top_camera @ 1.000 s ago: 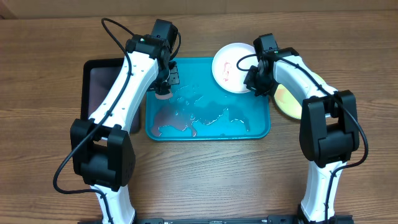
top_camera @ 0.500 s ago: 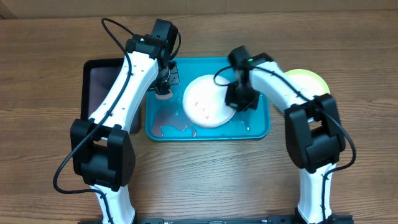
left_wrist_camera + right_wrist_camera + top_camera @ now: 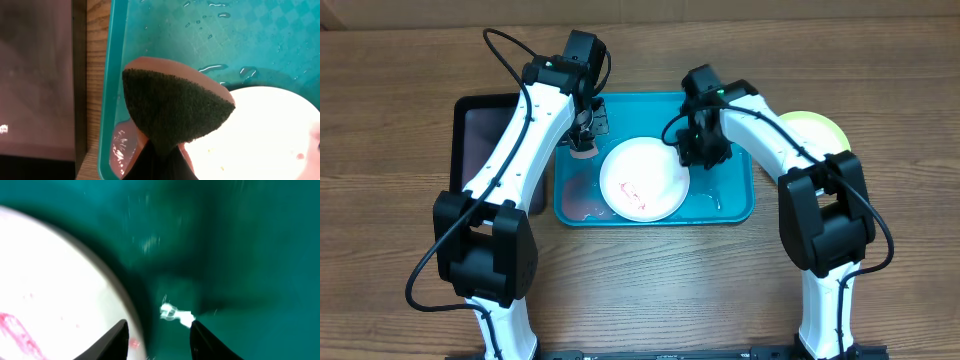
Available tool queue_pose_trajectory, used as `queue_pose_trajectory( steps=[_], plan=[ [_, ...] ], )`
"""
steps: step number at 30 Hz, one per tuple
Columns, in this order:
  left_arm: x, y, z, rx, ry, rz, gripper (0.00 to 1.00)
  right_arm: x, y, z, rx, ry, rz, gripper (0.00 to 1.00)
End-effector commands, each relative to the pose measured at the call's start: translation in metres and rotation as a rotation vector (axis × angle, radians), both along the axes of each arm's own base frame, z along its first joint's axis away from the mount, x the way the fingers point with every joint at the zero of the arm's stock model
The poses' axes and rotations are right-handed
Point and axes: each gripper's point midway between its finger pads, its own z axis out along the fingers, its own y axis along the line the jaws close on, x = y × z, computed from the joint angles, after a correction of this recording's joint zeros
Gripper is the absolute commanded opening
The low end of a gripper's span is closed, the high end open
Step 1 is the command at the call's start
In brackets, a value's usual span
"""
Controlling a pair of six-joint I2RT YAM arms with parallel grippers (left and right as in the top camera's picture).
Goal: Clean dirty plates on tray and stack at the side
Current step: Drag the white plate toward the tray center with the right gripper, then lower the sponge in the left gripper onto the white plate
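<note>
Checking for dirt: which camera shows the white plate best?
Overhead: the white plate shows almost whole in the tray, red smear visible. Left wrist shows part behind the sponge; right wrist, a blurred edge.

Red-smeared white plate (image 3: 643, 180) flat on turquoise tray (image 3: 732, 203)

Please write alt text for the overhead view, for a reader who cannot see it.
A white plate with a red smear lies in a turquoise tray between two robot arms. The left hand holds a sponge over the tray's far left corner; the right hand is at the plate's right edge. A black tray lies left, a yellow-green plate right.
</note>
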Motion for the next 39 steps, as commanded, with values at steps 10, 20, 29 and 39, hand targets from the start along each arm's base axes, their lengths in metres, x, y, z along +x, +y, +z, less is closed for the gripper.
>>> queue_pose_trajectory(
  steps=[10,20,29,39],
  plan=[
    [0.002,-0.001,-0.001,0.003,-0.005,0.001,0.04,-0.004,0.03,-0.02,0.113,-0.037,0.284,0.31],
    [0.002,-0.002,-0.001,0.001,-0.005,0.0,0.04,0.004,0.015,-0.027,0.049,0.037,-0.144,0.04],
    [0.004,-0.021,-0.027,-0.01,-0.035,-0.041,0.04,-0.013,0.021,-0.03,0.015,0.124,-0.362,0.04],
    [-0.004,-0.046,-0.099,0.003,0.001,-0.231,0.04,-0.013,0.022,-0.03,0.015,0.126,-0.363,0.04]
  ],
)
